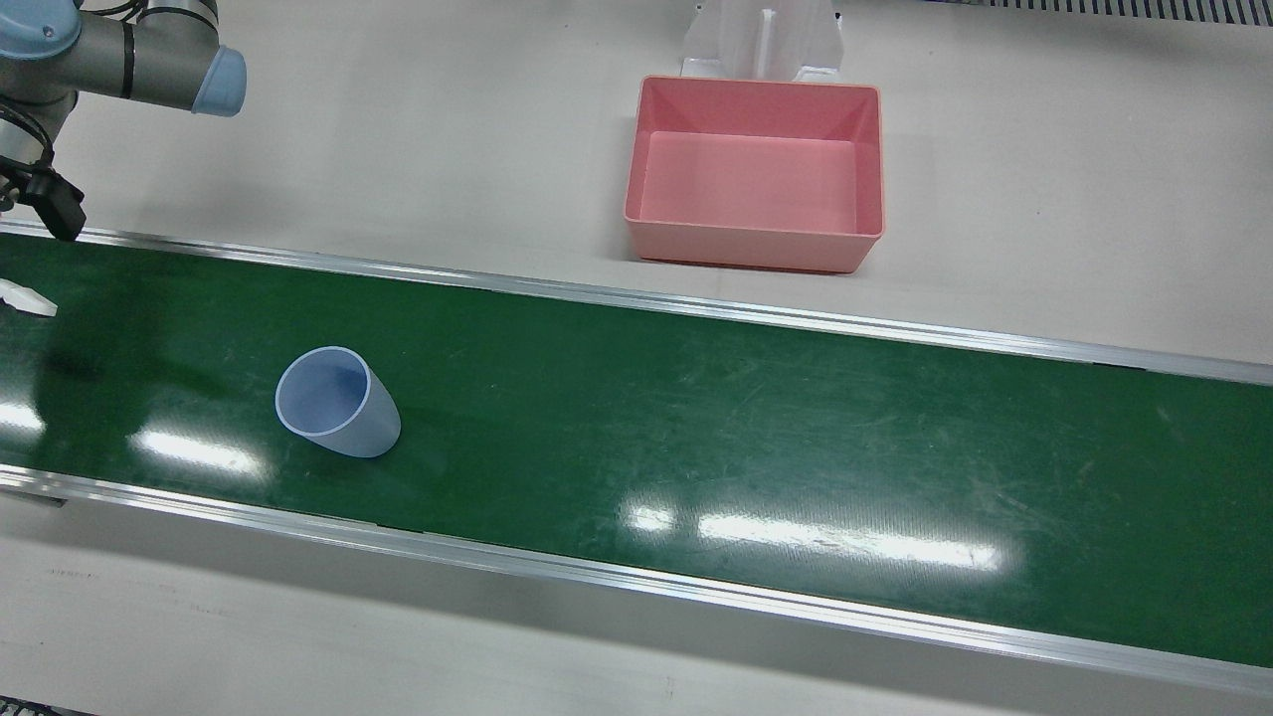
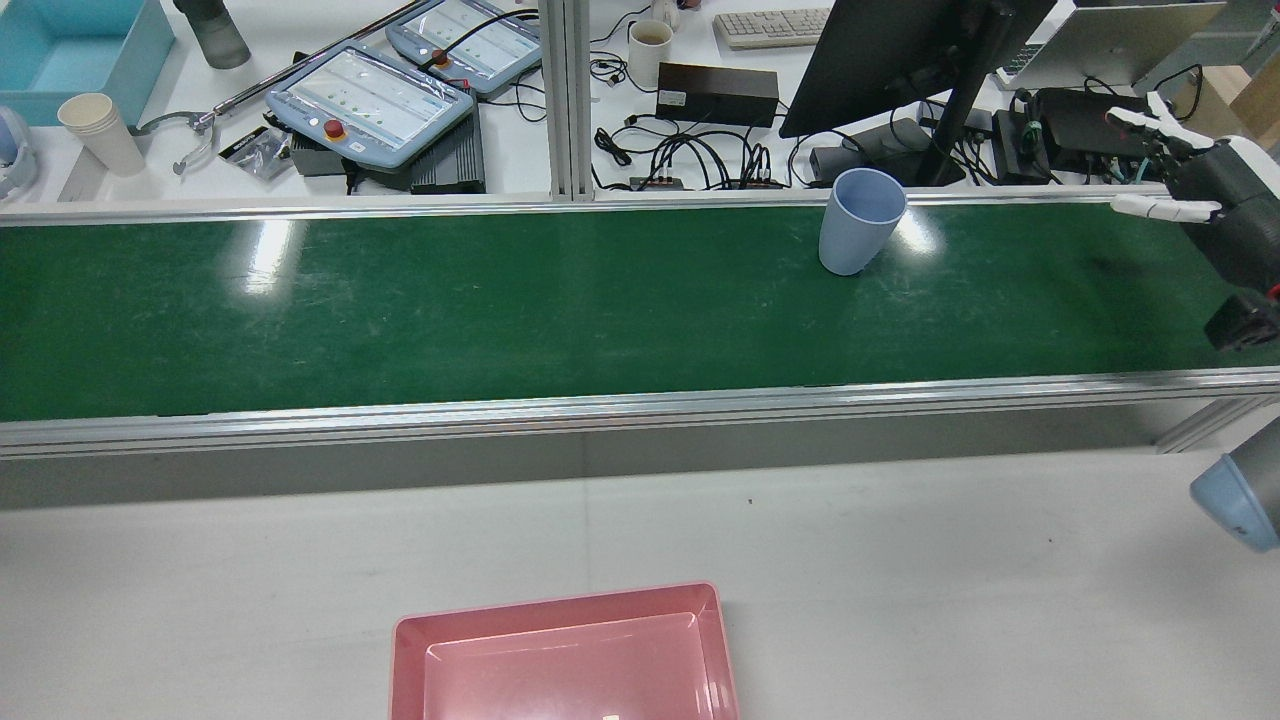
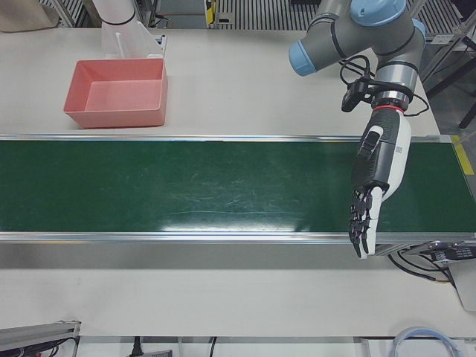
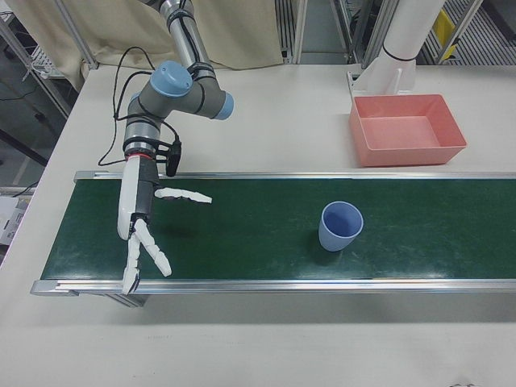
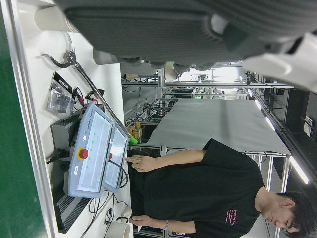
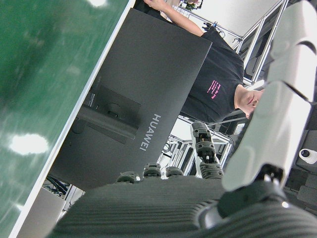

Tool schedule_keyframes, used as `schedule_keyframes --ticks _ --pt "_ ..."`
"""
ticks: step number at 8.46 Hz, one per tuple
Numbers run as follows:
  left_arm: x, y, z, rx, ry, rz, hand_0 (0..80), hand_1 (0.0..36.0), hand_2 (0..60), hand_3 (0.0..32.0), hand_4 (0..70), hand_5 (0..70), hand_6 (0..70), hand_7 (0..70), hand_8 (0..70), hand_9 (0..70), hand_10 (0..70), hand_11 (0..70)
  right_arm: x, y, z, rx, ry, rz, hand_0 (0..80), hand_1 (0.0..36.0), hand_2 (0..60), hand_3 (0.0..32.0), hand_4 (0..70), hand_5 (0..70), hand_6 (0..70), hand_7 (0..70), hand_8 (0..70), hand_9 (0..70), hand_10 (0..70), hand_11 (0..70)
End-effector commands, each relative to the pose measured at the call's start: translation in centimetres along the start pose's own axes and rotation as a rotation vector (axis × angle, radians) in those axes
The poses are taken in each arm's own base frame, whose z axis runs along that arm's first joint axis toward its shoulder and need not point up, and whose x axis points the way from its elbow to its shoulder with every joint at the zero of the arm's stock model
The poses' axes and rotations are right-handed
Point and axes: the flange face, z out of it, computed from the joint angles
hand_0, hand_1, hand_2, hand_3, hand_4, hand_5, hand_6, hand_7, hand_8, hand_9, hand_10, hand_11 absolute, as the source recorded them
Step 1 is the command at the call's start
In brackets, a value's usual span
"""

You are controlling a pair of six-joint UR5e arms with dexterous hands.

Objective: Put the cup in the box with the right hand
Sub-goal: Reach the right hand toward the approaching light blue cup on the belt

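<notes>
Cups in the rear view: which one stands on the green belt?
The blue cup; the paper cups and the mug stand on the desk behind.

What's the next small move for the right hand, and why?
Probably slide the right hand along the belt toward the cup. The hand is open, holding nothing, and well apart from the cup, which stands upright on the belt. The pink box is empty, so grasping comes first.
</notes>
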Motion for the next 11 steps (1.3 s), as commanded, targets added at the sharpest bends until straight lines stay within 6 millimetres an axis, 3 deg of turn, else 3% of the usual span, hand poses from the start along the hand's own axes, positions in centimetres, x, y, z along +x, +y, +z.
schedule_keyframes --ticks 1,2,5,11 --pt "0.0 0.0 0.0 -0.001 -0.001 0.000 0.0 0.0 0.0 0.0 0.0 0.0 0.0 0.0 0.0 0.0 0.0 0.0 0.6 1.3 0.1 -0.023 0.011 0.013 46.2 15.8 11.5 0.0 0.0 4.9 1.5 0.0 3.8 2.8 0.0 0.0" --pt "0.0 0.0 0.0 -0.001 -0.001 0.000 0.0 0.0 0.0 0.0 0.0 0.0 0.0 0.0 0.0 0.0 0.0 0.0 0.9 1.9 -0.4 -0.032 0.022 0.026 46.2 15.8 11.5 0.0 0.0 4.9 1.5 0.0 3.7 2.7 0.0 0.0" --pt "0.0 0.0 0.0 0.001 -0.001 0.000 0.0 0.0 0.0 0.0 0.0 0.0 0.0 0.0 0.0 0.0 0.0 0.0 1.9 0.9 -2.2 -0.027 0.072 0.026 46.2 15.7 11.4 0.0 0.0 4.9 1.5 0.0 3.7 2.7 0.0 0.0" --pt "0.0 0.0 0.0 0.001 -0.001 0.000 0.0 0.0 0.0 0.0 0.0 0.0 0.0 0.0 0.0 0.0 0.0 0.0 2.5 0.3 -2.4 -0.018 0.085 0.021 45.9 15.3 11.8 0.0 0.0 4.8 1.7 0.5 3.8 3.0 0.0 0.0"
